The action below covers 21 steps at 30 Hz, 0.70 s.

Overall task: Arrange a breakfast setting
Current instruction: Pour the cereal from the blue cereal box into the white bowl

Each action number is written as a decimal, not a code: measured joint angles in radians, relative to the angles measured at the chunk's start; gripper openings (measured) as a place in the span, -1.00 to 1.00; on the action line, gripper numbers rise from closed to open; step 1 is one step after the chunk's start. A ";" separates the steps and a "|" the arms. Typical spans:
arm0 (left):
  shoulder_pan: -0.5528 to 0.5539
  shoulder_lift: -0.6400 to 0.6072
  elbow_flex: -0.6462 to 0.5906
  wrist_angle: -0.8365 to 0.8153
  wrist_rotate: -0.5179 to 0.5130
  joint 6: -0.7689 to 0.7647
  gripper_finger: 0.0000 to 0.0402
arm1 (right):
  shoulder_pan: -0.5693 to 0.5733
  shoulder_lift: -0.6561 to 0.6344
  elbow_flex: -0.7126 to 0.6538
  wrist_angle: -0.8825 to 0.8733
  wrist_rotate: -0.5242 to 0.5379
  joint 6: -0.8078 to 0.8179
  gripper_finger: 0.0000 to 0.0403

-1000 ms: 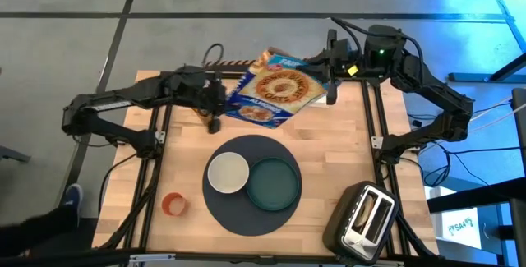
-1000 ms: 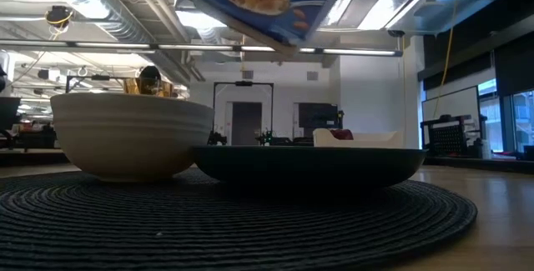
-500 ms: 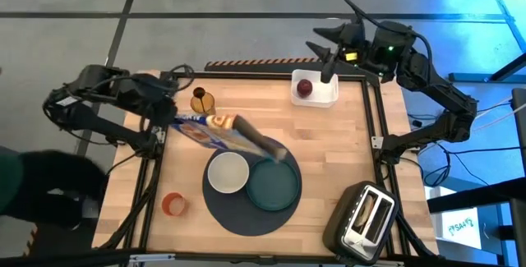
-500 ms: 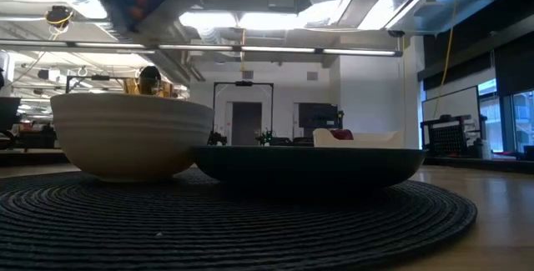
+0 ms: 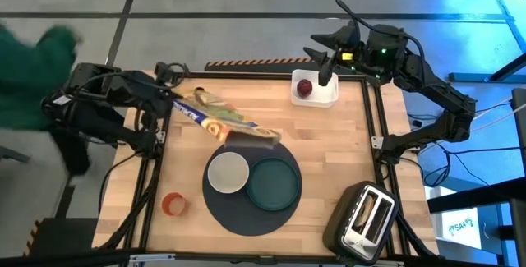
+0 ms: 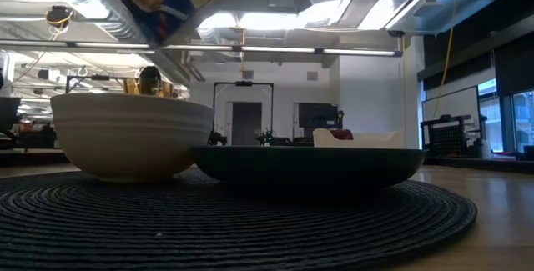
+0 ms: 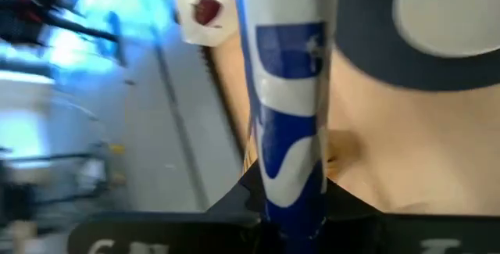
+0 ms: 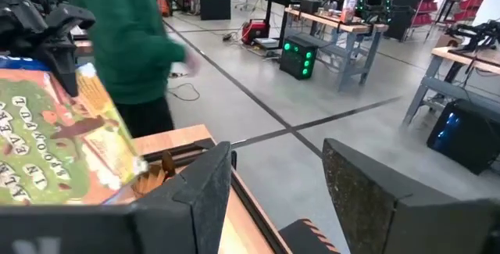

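At the near edge of the bench stood the toaster (image 5: pixel 362 219) by the right corner and the orange cup (image 5: pixel 173 204) towards the left, well apart from the setting. Just beyond, the round placemat (image 5: pixel 223 210) carried the white bowl (image 5: pixel 228 172) and the teal plate (image 5: pixel 274 183) touching side by side, both looking empty from above. Over the bench's middle the left gripper (image 5: pixel 170 103) was clamped on one end of the cereal box (image 5: pixel 223 121), which hung tilted with its free end above the bowl and plate; the right gripper (image 5: pixel 325 53) hovered with fingers apart over the far edge, holding nothing, just beside the white tray (image 5: pixel 326 94) with the dark-red fruit (image 5: pixel 305 87). Near the far left corner stood a small amber jar (image 6: pixel 148 80), seen behind the bowl in the low view. A person in green (image 5: pixel 37 62) stood off the left edge. A bagel or piece of bread showed in the toaster, but no spoon could be seen. By my judgement the setting was only begun: mat, bowl and plate were placed, while cup, fruit and the rest remained to be brought in
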 joint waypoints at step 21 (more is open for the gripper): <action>0.298 0.167 0.000 0.179 0.223 0.699 -0.94 | 0.091 0.000 0.000 -0.132 0.027 0.241 -0.04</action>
